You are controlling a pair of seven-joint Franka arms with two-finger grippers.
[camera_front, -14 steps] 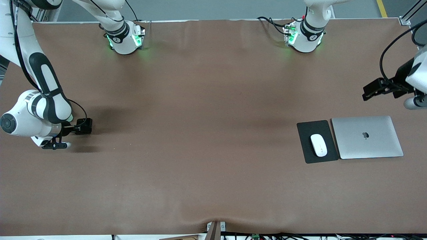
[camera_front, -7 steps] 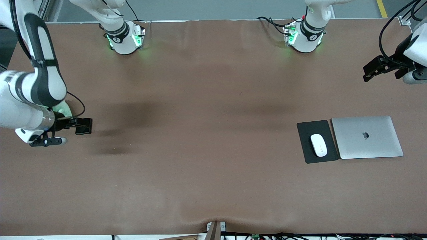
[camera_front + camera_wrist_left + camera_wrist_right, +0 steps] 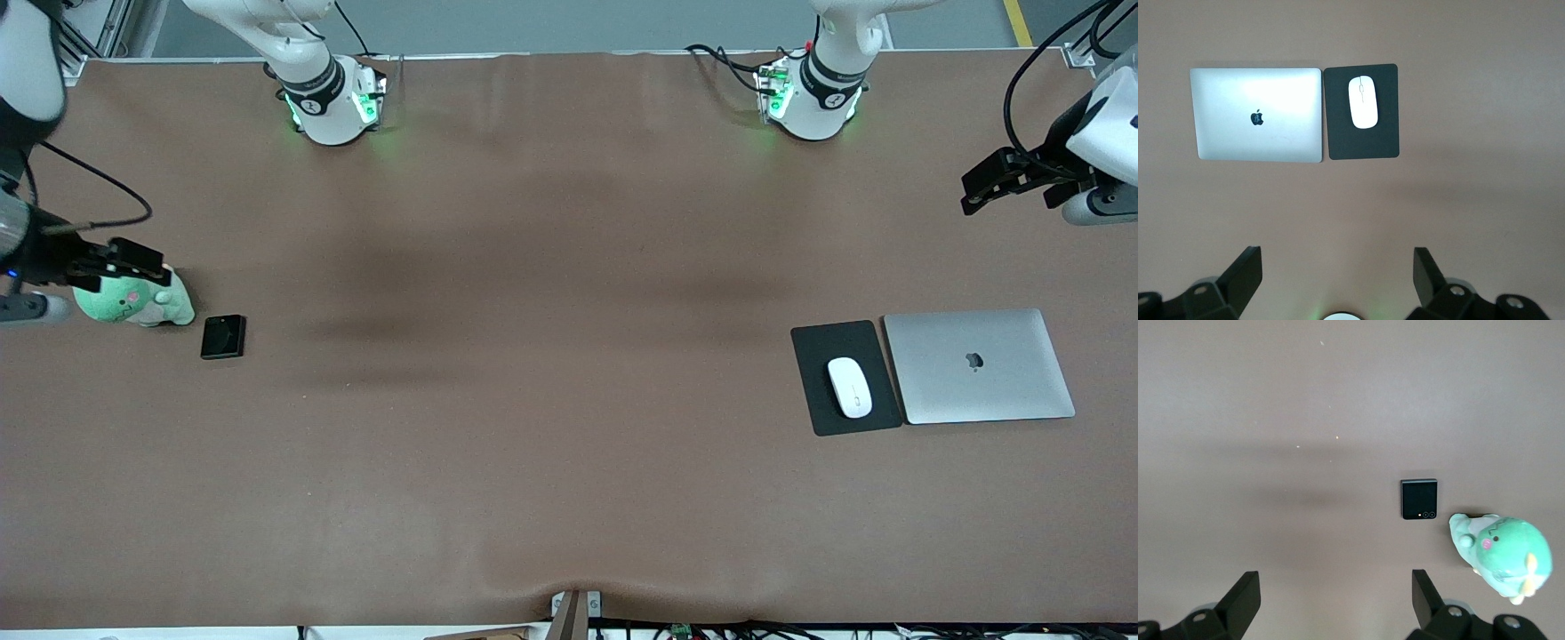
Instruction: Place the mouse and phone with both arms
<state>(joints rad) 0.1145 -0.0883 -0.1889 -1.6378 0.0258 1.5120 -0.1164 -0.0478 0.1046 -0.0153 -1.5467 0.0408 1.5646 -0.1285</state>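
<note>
table (image 3: pixel 551 373): brown cloth | laptop (image 3: pixel 978 366): at pad's 3 o'clock, touching | pad (image 3: pixel 845 378): mouse (image 3: pixel 849 387) on it | plush toy (image 3: pixel 133 302): phone (image 3: pixel 222 337) at its 4 o'clock | left gripper (image 3: pixel 982 182): spread, empty, raised over the table's left-arm end | right gripper (image 3: pixel 120 260): spread, empty, high over bare table

The mouse (image 3: pixel 849 387), white, glossy and oval with a thin grey line down its middle, lies flat toward the left arm's end of the table. The phone (image 3: pixel 222 337), small, black, nearly square and folded shut, lies flat on the bare table toward the right arm's end, well apart from the mouse.
</note>
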